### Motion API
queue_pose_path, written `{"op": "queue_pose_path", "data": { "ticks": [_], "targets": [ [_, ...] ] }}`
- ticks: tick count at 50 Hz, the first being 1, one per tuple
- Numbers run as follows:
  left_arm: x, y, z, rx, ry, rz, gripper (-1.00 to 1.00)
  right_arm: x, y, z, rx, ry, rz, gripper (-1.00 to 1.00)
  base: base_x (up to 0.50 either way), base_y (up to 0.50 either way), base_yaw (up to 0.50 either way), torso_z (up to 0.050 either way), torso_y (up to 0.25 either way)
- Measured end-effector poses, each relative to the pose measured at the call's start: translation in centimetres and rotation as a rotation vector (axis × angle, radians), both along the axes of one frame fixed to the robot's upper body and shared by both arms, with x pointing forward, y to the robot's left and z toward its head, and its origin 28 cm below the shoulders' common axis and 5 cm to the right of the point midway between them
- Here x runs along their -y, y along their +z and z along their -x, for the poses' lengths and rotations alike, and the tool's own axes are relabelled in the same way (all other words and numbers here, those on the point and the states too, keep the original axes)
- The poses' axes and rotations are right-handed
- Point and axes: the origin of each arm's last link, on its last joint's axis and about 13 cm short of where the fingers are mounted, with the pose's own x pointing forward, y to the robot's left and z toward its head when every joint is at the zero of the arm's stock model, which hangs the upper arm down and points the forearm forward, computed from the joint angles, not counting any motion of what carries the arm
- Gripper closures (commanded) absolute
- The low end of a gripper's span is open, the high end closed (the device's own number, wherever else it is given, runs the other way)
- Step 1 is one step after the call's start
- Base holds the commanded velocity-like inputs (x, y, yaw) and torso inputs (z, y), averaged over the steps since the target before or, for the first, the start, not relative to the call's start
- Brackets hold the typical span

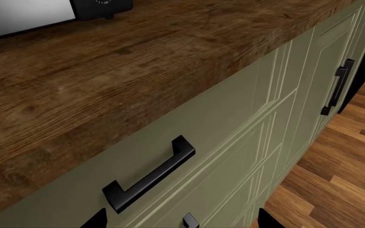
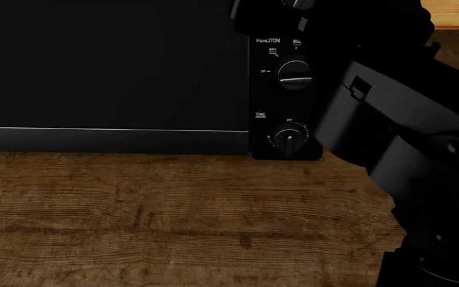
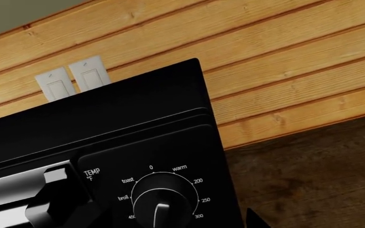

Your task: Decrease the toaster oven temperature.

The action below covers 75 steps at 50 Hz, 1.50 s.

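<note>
The black toaster oven [image 2: 110,66] stands on the wooden counter, with a dark glass door and a silver strip along its lower edge. In the head view my right arm [image 2: 397,137] hides the temperature knob; only the FUNCTION knob [image 2: 295,75] and TIME knob [image 2: 290,139] show. The right wrist view shows the temperature knob [image 3: 162,209] close ahead, ringed by 200, 250, 300 and 450, its pointer lying between 300 and 450. One right fingertip [image 3: 254,219] shows beside the panel, off the knob; the jaws stand wide. My left gripper [image 1: 182,224] is open and empty, low by the cabinet fronts.
The wooden counter [image 2: 174,215] runs in front of the oven. Green drawers with black handles [image 1: 150,173] lie below the counter edge, over a wood floor [image 1: 347,166]. Two white wall switches [image 3: 74,78] sit on the plank wall behind the oven.
</note>
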Motion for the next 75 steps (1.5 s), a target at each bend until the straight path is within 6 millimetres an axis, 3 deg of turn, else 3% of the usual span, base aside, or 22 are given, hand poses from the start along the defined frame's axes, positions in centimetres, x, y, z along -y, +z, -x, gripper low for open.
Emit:
{"op": "queue_pose_path", "data": {
  "ticks": [9,10,31,75],
  "targets": [
    [0.0,0.0,0.0,0.000,0.002,0.000,-1.00,-0.1,-0.2,-0.2,-0.006,0.011,-0.006,-1.00,0.00,0.00,0.00,0.000,0.000],
    [0.0,0.0,0.0,0.000,0.002,0.000,-1.00,-0.2,-0.2,-0.3,-0.006,0.012,-0.006,1.00,0.00,0.00,0.00,0.000,0.000],
    [0.0,-0.1,0.1,0.003,0.002,-0.001,-1.00,-0.6,0.0,-0.2,-0.006,0.025,0.045,1.00,0.00,0.00,0.00,0.000,0.000],
    [-0.1,-0.4,0.2,0.004,0.005,-0.004,-1.00,-1.1,1.6,-0.8,-0.118,-0.011,0.630,1.00,0.00,0.00,0.00,0.000,0.000]
  ]
}}
